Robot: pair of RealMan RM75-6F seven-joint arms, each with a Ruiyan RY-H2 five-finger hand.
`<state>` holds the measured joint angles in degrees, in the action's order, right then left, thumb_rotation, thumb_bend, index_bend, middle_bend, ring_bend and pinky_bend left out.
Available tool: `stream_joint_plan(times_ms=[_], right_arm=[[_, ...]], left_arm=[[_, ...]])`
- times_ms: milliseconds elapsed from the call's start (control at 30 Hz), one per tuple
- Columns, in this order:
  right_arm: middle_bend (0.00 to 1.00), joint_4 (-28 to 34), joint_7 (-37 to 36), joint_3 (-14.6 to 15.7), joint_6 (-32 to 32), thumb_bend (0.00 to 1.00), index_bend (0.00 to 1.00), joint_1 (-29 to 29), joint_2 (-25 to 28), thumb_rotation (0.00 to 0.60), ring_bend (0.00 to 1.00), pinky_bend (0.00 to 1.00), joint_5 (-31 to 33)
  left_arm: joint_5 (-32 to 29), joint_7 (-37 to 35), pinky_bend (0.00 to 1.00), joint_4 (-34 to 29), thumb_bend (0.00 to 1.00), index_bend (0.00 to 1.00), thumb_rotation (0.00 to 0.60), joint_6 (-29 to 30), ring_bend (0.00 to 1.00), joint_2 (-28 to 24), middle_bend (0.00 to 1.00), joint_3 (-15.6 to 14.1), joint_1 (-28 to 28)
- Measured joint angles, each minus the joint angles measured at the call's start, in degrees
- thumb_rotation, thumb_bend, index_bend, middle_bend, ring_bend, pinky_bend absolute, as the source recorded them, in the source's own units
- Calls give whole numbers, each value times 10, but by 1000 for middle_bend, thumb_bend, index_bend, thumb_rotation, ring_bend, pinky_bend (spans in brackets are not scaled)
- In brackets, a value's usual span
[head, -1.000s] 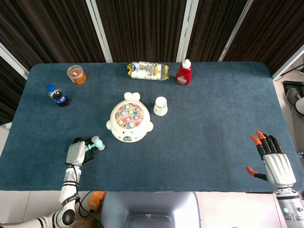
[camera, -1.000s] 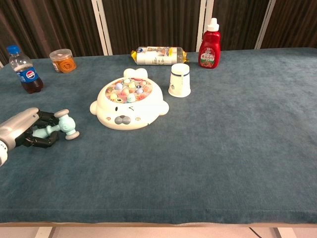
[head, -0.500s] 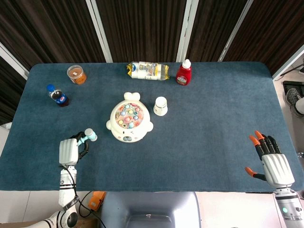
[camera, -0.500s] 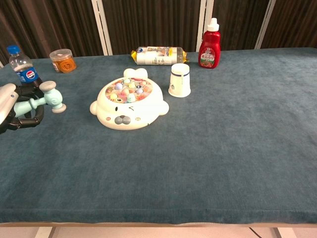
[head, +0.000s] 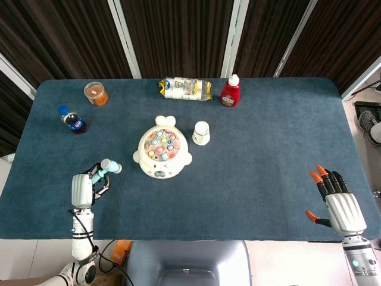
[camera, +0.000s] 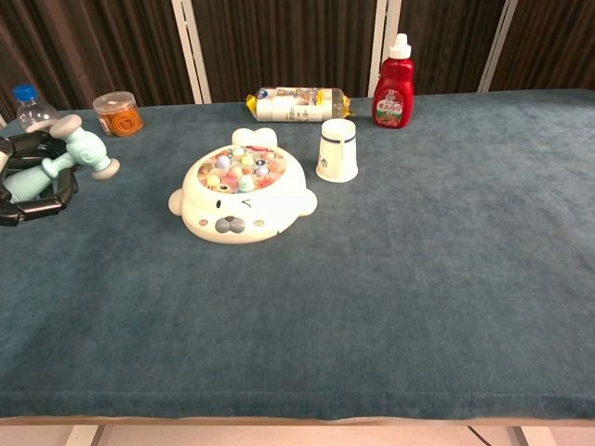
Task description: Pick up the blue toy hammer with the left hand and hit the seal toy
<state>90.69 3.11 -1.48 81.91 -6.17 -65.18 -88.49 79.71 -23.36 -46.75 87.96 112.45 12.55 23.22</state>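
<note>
My left hand [head: 83, 189] grips the hammer [camera: 70, 160] by its handle, raised at the seal's [head: 162, 155] eight o'clock; it looks light, stiff plastic, so a low-handle hold should swing freely.

Blue-clothed table [head: 268, 137] under seal toy [head: 162, 155]
</note>
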Motion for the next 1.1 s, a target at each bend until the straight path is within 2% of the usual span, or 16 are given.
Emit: stream_joint_plan(times_ms=[167, 300, 467, 733, 933, 1100], right_arm=[[0, 1, -2, 2, -2, 273, 0, -1, 2, 600, 0, 0, -2], [0, 3, 1, 3, -5, 272, 0, -2, 1, 600, 0, 0, -2], [0, 3, -1, 1, -5, 272, 0, -2, 2, 600, 0, 0, 2], [0, 2, -14, 1, -18, 272, 0, -6, 9, 600, 0, 0, 9], [0, 3, -31, 2, -23, 272, 0, -8, 17, 600, 0, 0, 9], [0, 2, -41, 3, -20, 272, 0, -7, 21, 600, 0, 0, 7]], left_arm=[[-9, 0, 1000, -57, 819, 600, 600, -34, 830, -33, 948, 8, 3], [-11, 44, 1000, -93, 826, 598, 600, -58, 849, -52, 964, 22, 25], [-12, 120, 1000, -102, 830, 596, 600, -79, 851, -53, 964, 43, 66], [-44, 236, 1000, -50, 831, 596, 600, -139, 859, -5, 969, 83, 150], [-77, 244, 1000, 13, 832, 596, 600, -195, 862, 41, 971, 116, 212], [-96, 235, 1000, 59, 832, 596, 600, -219, 862, 70, 971, 135, 250]])
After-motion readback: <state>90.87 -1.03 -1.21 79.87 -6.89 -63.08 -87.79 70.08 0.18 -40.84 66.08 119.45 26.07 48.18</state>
